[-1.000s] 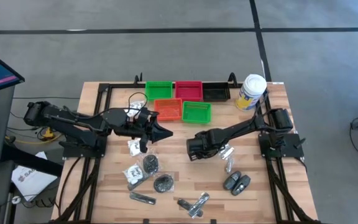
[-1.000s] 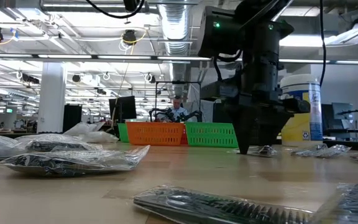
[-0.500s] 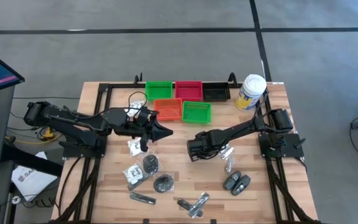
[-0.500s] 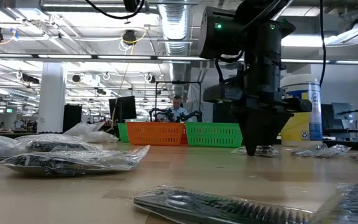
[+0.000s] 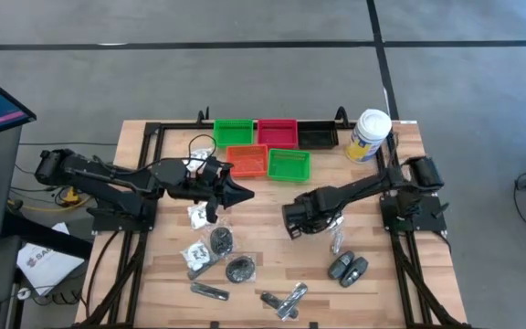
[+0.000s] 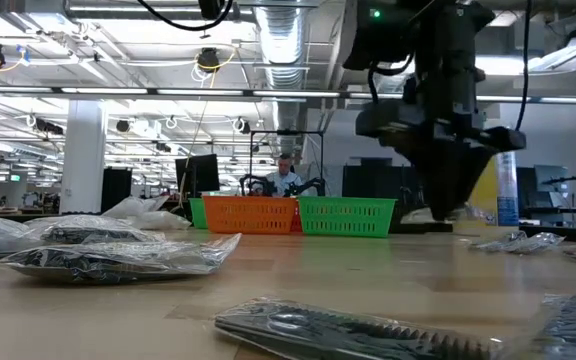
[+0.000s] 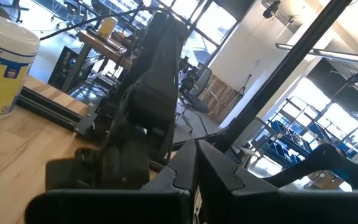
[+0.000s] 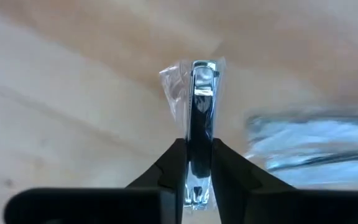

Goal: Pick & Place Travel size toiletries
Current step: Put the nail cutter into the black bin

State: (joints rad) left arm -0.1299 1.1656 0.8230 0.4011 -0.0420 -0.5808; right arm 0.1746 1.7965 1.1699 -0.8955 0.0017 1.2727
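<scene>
A: Even, bright overhead light on the worktop (image 5: 272, 206); shadows soft and short.
B: At table height the near packets (image 6: 118, 255) blur, ceiling lamps (image 6: 208, 58) glare. The right wrist picture smears; windows (image 7: 229, 25) wash out in the left one.

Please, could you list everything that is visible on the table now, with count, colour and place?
trays: five; two green, red, orange, black; high view's top middle.
canister: one, white, yellow-blue label; top right.
dark grey ovals: two; bottom right.
black round pieces: two, in plastic; bottom left.
silvery sachets: several; bottom.
held sachet: one, silvery; between right fingers.
left gripper: shut, left of centre.
right gripper: gripping held sachet, centre.
</scene>
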